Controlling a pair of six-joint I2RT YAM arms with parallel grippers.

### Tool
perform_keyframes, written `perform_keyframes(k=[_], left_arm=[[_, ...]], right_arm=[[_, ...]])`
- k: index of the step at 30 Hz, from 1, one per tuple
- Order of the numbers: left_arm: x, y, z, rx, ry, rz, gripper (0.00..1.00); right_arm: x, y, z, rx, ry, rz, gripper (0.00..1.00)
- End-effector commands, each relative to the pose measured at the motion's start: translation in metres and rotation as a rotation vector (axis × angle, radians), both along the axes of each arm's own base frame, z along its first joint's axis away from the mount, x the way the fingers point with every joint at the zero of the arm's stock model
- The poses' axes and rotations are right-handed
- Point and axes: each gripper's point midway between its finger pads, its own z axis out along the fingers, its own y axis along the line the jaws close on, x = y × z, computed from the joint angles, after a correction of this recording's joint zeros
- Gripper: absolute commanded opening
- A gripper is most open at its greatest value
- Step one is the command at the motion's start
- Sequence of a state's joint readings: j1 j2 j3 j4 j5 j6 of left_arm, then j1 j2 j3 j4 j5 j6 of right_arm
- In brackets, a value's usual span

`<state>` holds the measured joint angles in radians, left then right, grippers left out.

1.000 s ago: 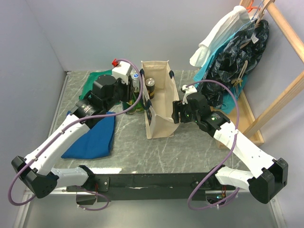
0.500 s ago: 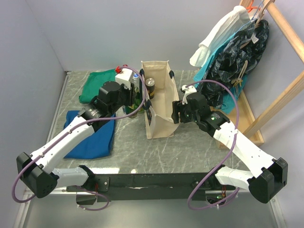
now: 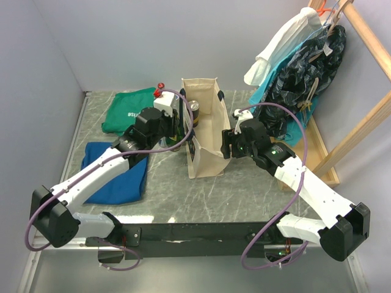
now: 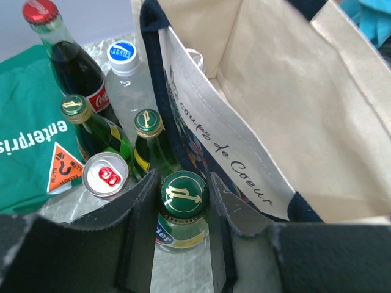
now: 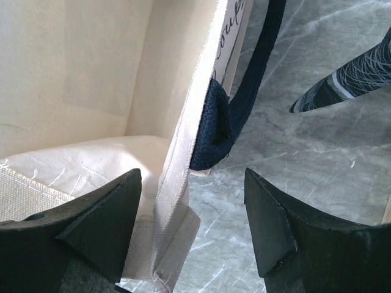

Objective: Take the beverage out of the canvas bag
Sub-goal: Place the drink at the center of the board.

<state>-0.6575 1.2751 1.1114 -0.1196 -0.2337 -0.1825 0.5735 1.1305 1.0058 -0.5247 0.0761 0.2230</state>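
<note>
The step in hand looks like the set-down. The left pincer point(image 4: 182, 189) grips a green bottle point(image 4: 182, 229) just below its cap, one finger on each side. The bottle is already outside the canvas bag point(image 3: 206, 155), just beside the bag's wall at nine o'clock. Whether its base rests on the desk point(image 3: 244, 189) I cannot tell.

The right pincer point(image 5: 191, 172) stands part-open astride the bag's three o'clock wall. One finger is inside and one outside, and the cloth between them is not pinched. It seems to be steadying the bag.

The bag stands upright at mid-desk with its mouth open. Inside, near its far nine o'clock corner, stands a dark can point(image 3: 193, 107), so the task is probably not finished.

The next move calls for lowering the green bottle until it stands, then spreading the fingers and lifting straight up.

The spot is crowded. At about eleven o'clock of the held bottle, nearly touching, sit a can point(image 4: 105, 174) and two more green bottles point(image 4: 98, 125) point(image 4: 149, 137). A cola bottle point(image 4: 73, 67) and a water bottle point(image 4: 131, 85) stand behind them. A sideways drift or a wide release could knock one over. The bag's navy handle point(image 5: 244, 104) hangs loose and could snag a finger.

A green cloth point(image 4: 24, 140) lies at ten o'clock of the bag and a blue cloth point(image 3: 119, 177) at eight. Hanging clothes point(image 3: 299, 55) are at two o'clock, well apart.
</note>
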Motion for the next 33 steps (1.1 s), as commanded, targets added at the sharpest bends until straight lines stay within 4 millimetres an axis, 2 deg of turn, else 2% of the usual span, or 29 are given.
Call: perform_keyframes(k=[1, 14, 33], left_arm=[[0.012, -0.008, 0.063, -0.169, -0.188, 0.019, 0.01], [0.021, -0.015, 0.035, -0.197, -0.155, 0.039, 0.01], [0.028, -0.016, 0.01, -0.208, -0.174, 0.058, 0.01]], right_arm=[[0.002, -0.002, 0.002, -0.017, -0.016, -0.01, 0.74], [0.003, -0.004, 0.003, -0.019, -0.03, -0.016, 0.74], [0.003, -0.004, 0.001, -0.025, -0.021, -0.022, 0.74]])
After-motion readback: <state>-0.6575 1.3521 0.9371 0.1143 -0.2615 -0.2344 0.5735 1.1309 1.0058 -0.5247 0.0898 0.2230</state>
